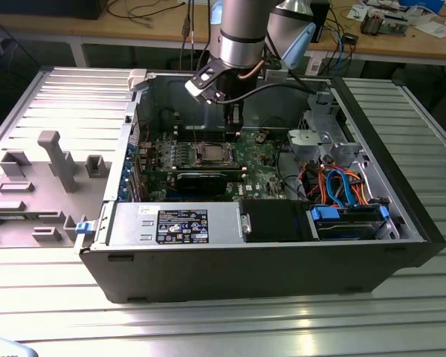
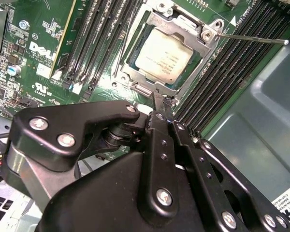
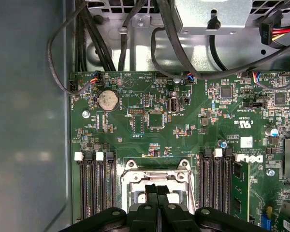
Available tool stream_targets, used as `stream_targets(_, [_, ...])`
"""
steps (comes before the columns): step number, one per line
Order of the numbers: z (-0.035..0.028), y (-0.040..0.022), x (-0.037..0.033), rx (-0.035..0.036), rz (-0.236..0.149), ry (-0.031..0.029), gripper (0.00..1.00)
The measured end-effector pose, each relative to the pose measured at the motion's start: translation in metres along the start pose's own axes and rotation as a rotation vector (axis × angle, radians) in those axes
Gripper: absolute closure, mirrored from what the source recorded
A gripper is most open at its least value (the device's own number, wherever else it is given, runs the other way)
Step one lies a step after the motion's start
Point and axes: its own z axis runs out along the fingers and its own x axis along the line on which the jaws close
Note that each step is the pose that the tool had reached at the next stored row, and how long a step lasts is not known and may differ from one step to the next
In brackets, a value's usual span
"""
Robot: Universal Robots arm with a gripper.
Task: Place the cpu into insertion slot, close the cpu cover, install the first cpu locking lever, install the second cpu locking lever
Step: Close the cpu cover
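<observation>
The cpu (image 2: 162,55) is seated under the cpu cover (image 2: 184,22); the fingers (image 2: 158,130) are pressed together at its edge, apparently forming 1 narrow pushing tip.

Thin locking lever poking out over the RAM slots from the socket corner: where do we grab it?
Take the locking lever near its free tip, where the bare straight rod rises over the memory slots, clear of the cpu cover. Come from above, jaws straddling the rod: it stands raised, its free tip well above the board.
</observation>
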Motion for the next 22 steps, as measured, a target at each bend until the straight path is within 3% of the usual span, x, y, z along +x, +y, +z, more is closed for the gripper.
stream_targets(13, [0.0007, -0.0012, 0.0, 0.0003, 0.009, 0.0001, 0.89])
stream_targets(22, [0.0018, -0.0098, 0.0, 0.0003, 0.009, 0.0001, 0.89])
